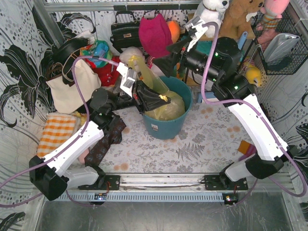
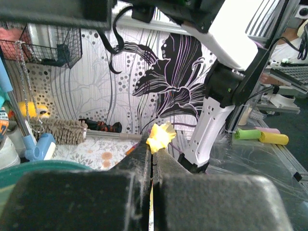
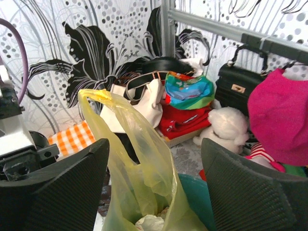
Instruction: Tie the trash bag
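The trash bag [image 1: 169, 109] is thin yellow plastic and sits inside the teal bucket [image 1: 166, 127] at the table's middle. One flap of the bag stands upright above the bucket's left rim. My left gripper [image 1: 160, 99] is over the bucket, shut on a pinch of the bag; in the left wrist view a yellow tuft [image 2: 161, 136] sticks out past the closed fingertips [image 2: 144, 153]. My right gripper [image 1: 172, 54] is open behind and above the bucket. In the right wrist view the upright flap [image 3: 144, 159] stands between its spread fingers [image 3: 72, 187], untouched, with white paper low in the bag.
A cream tote bag [image 1: 72, 86], black handbag [image 1: 126, 31], pink hat [image 1: 155, 33] and plush toys crowd the back. An orange checked cloth [image 1: 57, 132] and a dark patterned cloth [image 1: 108, 142] lie at the left. A wire basket [image 1: 284, 43] hangs at the right.
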`<state>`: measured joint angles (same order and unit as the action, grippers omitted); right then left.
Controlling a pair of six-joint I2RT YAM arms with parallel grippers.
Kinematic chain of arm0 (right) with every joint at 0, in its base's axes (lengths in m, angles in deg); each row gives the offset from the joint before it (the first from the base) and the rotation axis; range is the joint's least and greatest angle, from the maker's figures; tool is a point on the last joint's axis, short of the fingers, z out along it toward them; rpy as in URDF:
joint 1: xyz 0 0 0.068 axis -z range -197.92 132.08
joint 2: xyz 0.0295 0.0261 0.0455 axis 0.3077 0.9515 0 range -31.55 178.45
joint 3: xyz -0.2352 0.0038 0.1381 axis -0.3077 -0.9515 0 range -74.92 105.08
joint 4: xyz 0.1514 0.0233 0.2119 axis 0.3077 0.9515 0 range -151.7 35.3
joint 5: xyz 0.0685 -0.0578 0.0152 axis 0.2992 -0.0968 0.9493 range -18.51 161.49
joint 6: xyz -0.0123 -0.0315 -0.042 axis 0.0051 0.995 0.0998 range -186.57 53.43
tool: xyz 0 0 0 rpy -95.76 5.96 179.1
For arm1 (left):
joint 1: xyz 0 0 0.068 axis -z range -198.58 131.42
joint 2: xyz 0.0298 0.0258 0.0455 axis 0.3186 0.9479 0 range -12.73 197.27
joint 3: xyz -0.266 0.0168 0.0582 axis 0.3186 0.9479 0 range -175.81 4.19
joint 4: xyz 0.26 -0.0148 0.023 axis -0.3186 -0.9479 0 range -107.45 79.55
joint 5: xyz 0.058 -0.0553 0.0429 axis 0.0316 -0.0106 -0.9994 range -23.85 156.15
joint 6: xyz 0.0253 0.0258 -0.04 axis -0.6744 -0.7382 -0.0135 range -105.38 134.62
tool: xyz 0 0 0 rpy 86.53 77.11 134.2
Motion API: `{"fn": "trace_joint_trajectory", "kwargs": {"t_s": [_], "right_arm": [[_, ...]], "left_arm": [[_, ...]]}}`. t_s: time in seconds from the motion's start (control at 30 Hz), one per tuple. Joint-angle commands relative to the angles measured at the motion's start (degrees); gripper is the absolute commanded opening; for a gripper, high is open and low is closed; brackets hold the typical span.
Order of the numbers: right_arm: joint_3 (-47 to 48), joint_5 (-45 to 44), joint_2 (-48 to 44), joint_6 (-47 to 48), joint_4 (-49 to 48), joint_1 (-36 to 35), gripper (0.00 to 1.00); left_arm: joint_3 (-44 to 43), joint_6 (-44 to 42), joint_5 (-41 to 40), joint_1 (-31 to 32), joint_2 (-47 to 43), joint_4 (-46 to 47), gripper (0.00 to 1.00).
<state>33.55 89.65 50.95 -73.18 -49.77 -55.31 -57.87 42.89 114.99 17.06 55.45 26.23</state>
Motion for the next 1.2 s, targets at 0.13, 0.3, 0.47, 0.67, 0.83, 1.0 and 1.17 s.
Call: {"fn": "trace_joint_trajectory", "kwargs": {"t_s": [0.13,0.3,0.47,0.67,0.83,1.0,1.17], "right_arm": [[10.6,2.9,6.8,0.7,3.6,-4.5,0.86],[17.3,0.6,10.8,3.0,7.0,-8.3,0.88],[20.1,-0.9,12.7,6.3,9.6,-10.1,0.83],[22.4,-4.1,15.5,9.5,11.3,-10.4,0.79],[26.6,-2.1,18.5,10.4,13.7,-10.8,0.78],[27.4,-2.3,19.2,10.7,14.3,-11.2,0.60],[24.7,-3.2,17.2,10.9,12.7,-11.4,0.24]], "left_arm": [[6.8,0.7,-3.1,0.2,-5.2,6.8,0.00],[6.8,0.0,-3.7,0.2,-6.0,5.4,0.00],[6.4,0.9,-3.0,0.2,-5.3,6.1,0.00],[6.3,1.6,-2.4,0.2,-5.0,6.8,0.00],[6.3,1.7,-2.4,0.2,-5.4,6.7,0.00],[6.1,1.8,-2.6,0.2,-5.4,6.3,0.00],[5.5,2.0,-2.6,0.2,-4.9,6.4,0.00]]}}
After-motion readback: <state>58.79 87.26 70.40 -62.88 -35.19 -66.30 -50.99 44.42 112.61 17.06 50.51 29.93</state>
